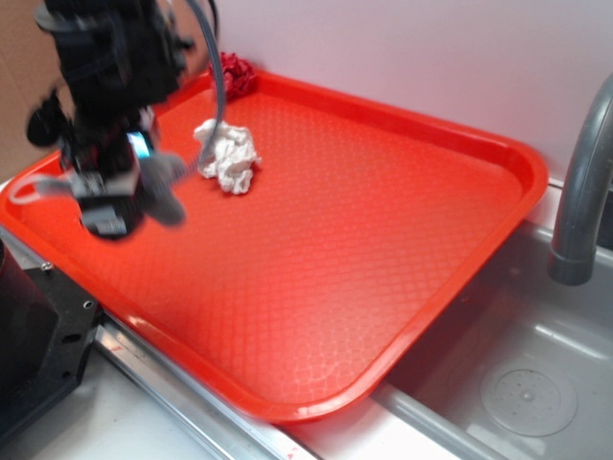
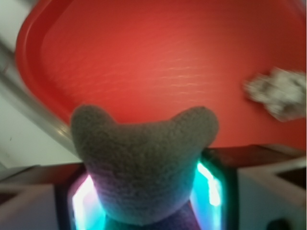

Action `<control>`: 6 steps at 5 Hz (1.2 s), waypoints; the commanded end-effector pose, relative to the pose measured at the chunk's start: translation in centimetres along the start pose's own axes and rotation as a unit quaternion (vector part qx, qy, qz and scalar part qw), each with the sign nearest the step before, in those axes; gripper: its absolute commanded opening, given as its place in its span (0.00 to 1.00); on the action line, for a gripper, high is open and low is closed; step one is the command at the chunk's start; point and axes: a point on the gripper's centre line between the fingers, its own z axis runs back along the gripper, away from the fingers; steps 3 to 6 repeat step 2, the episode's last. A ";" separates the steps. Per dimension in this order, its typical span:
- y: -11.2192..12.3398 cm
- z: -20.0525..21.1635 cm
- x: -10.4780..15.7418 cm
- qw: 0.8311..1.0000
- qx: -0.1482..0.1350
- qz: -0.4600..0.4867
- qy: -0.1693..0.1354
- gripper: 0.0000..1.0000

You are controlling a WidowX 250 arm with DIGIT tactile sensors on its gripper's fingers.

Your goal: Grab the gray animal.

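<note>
My gripper [image 1: 120,187] hangs above the left part of the red tray [image 1: 402,287] and is shut on the gray animal [image 1: 165,192]. The plush is lifted clear of the tray, and its thin white loop [image 1: 34,189] sticks out to the left. In the wrist view the gray animal [image 2: 144,163] fills the space between my two lit pads [image 2: 211,184], with two rounded stubs pointing up. The tray floor [image 2: 158,62] lies below it.
A white wad of tissue [image 1: 228,155] lies on the tray just right of the gripper and shows in the wrist view [image 2: 278,91]. A small dark red wad [image 1: 236,72] sits at the tray's far corner. A gray faucet [image 1: 584,182] and sink [image 1: 517,383] are at the right.
</note>
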 end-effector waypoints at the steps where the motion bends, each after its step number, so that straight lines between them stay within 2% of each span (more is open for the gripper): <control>1: 2.2 8.2 -0.7 0.968 -0.049 0.248 -0.007 0.00; 2: 4.1 8.5 2.1 0.952 -0.063 0.301 0.009 0.00; 6: 4.1 8.5 2.1 0.952 -0.063 0.301 0.009 0.00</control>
